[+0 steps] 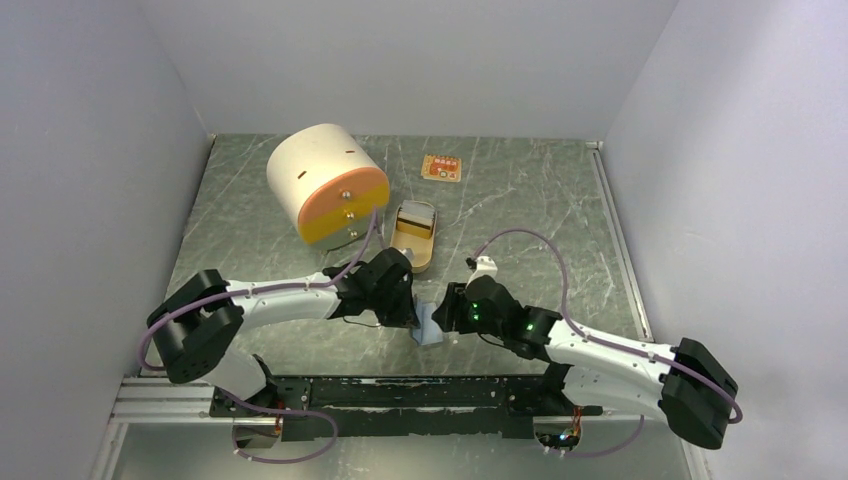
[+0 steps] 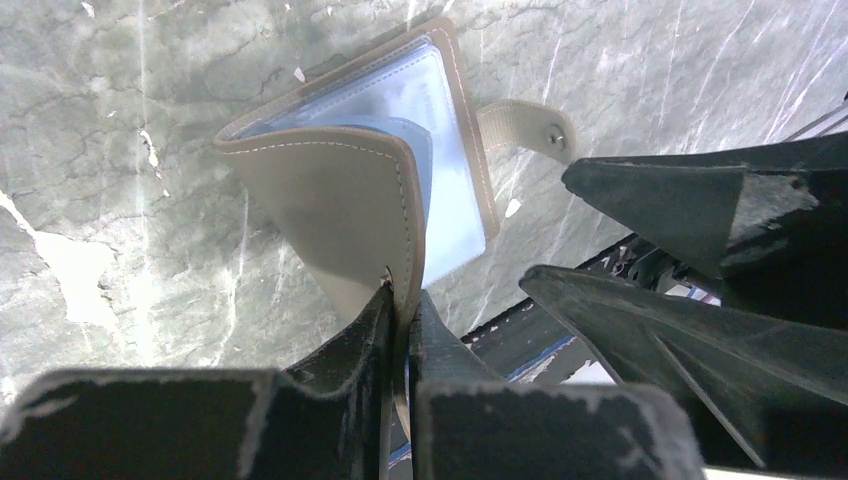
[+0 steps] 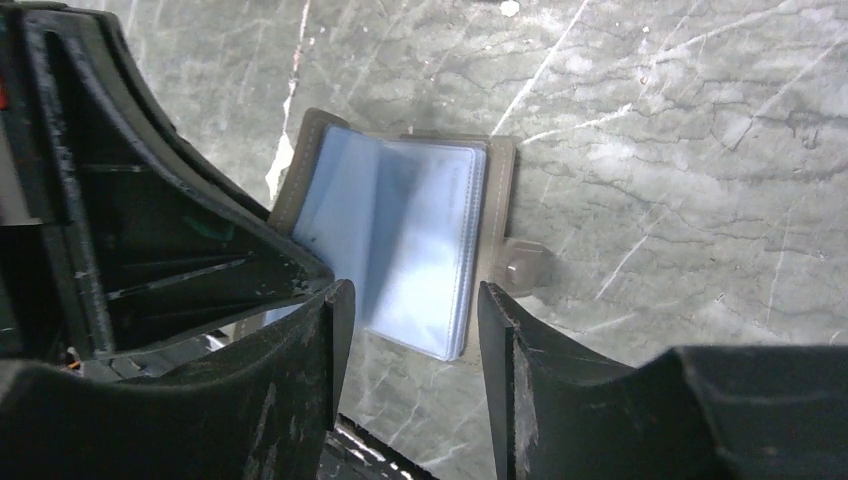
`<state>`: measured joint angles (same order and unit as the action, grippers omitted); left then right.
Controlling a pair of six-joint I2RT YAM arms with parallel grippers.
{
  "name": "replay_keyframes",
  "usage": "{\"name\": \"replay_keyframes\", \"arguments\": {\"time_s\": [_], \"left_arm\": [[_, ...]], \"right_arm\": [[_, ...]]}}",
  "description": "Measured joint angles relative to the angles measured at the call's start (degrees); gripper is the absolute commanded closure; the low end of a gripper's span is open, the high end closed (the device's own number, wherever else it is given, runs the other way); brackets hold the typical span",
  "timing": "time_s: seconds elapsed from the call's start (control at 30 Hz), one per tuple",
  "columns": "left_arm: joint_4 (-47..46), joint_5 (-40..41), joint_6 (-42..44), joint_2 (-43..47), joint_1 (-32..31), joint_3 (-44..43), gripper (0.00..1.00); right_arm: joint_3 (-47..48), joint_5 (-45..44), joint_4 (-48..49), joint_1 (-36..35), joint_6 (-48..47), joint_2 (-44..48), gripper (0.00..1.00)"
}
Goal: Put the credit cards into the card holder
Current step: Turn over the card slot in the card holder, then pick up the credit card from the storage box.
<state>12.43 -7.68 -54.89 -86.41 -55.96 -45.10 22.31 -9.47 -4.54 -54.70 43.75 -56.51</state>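
The card holder (image 1: 428,325) lies open like a book near the front middle of the table (image 1: 540,215). The left gripper (image 2: 400,300) is pinched tight on its tan cover and holds that side up. The right gripper (image 3: 415,300) hangs just above the clear pockets, fingers apart, holding nothing. Just behind sits an oval tin (image 1: 414,235). Farther back are a big white-and-orange drum (image 1: 328,185) and an orange card (image 1: 441,168).

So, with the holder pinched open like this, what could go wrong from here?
The left gripper pinches only the edge of the card holder cover; it may slip and the cover flop shut. The right gripper hangs open and empty over the clear sleeves, while the orange card lies far back, so fetching it could disturb the holder.
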Motion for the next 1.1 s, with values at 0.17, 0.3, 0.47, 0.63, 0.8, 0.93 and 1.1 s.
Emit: {"name": "replay_keyframes", "arguments": {"time_s": [0.17,0.3,0.47,0.63,0.8,0.93,1.1], "left_arm": [[-0.2,0.2,0.0,0.5,-0.1,0.1,0.91],[-1.0,0.9,0.0,3.8,-0.1,2.7,0.86],[-1.7,1.7,-0.1,8.9,0.5,7.4,0.8],[-2.4,1.7,-0.6,12.6,1.7,12.0,0.75],[-3.3,1.7,-0.7,13.6,2.3,13.6,0.75],[-4.7,1.7,-1.0,15.0,2.7,15.0,0.78],[-7.1,1.4,-1.7,18.6,3.8,18.7,0.76]], "right_arm": [[1.0,0.0,-0.6,0.0,0.3,1.9,0.48],[2.3,0.1,-0.5,0.0,-0.5,1.0,0.47],[5.3,0.0,-0.6,0.2,-4.0,-2.0,0.41],[11.3,-0.6,-0.5,3.7,-11.2,-5.1,0.35],[17.9,-1.4,1.8,9.5,-22.6,-12.3,0.33],[21.8,-1.4,6.3,11.5,-34.4,-19.9,0.3],[29.8,-0.6,8.3,13.7,-47.0,-30.9,0.29]]}}
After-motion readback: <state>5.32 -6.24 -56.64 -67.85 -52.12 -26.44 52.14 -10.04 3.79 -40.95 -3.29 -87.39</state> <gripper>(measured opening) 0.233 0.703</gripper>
